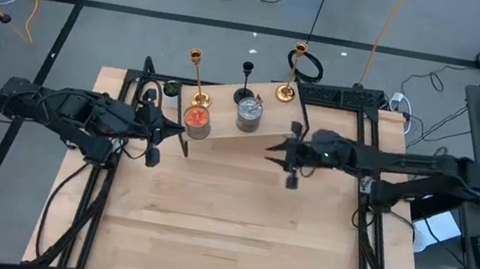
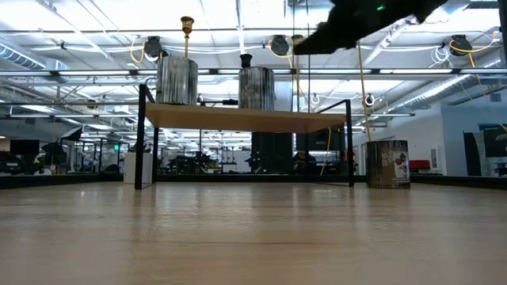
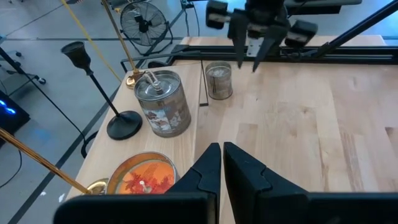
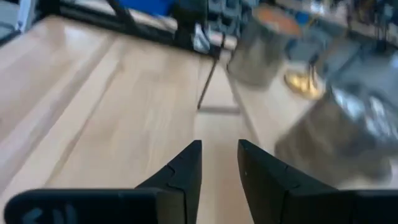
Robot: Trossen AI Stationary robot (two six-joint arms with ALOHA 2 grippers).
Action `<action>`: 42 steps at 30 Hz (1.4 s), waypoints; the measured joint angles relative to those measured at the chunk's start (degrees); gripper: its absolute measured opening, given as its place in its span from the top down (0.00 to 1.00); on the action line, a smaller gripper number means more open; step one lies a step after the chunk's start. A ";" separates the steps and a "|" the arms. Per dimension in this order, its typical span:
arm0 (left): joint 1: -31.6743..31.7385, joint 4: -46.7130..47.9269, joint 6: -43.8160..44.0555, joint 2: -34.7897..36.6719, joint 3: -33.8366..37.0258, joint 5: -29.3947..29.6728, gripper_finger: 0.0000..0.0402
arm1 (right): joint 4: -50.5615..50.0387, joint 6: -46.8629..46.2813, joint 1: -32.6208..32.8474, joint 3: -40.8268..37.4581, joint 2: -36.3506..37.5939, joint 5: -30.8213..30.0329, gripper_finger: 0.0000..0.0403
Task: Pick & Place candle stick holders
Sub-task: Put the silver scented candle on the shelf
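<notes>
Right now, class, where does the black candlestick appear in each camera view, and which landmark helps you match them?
High view: the black candlestick stands near the table's far edge, just behind the silver tin.
Low view: only its top shows, above the tin.
Left wrist view: it shows whole, beside the tin.
Right wrist view: too blurred to find.
Shared landmark: the silver tin.
</notes>
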State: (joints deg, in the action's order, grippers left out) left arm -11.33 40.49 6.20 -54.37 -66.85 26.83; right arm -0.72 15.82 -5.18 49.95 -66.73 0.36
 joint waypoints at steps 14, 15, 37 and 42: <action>0.00 1.25 -1.65 0.00 0.00 0.02 0.93 | -38.32 -23.70 2.89 0.00 6.08 -24.56 0.55; 0.00 1.84 -1.76 -0.01 0.00 0.02 0.93 | -39.55 -24.58 2.89 0.00 5.63 -24.53 0.55; 0.00 10.17 -1.41 0.07 0.00 1.70 0.73 | -37.99 -30.16 -1.89 -7.72 -1.20 -27.15 0.59; 0.00 10.33 -0.01 0.07 0.00 1.68 0.71 | -36.72 -30.21 -3.15 -9.90 -1.19 -27.15 0.69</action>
State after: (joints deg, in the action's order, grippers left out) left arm -11.33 50.81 6.18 -54.30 -66.85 28.51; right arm -37.43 -14.39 -8.32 40.05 -67.92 -26.78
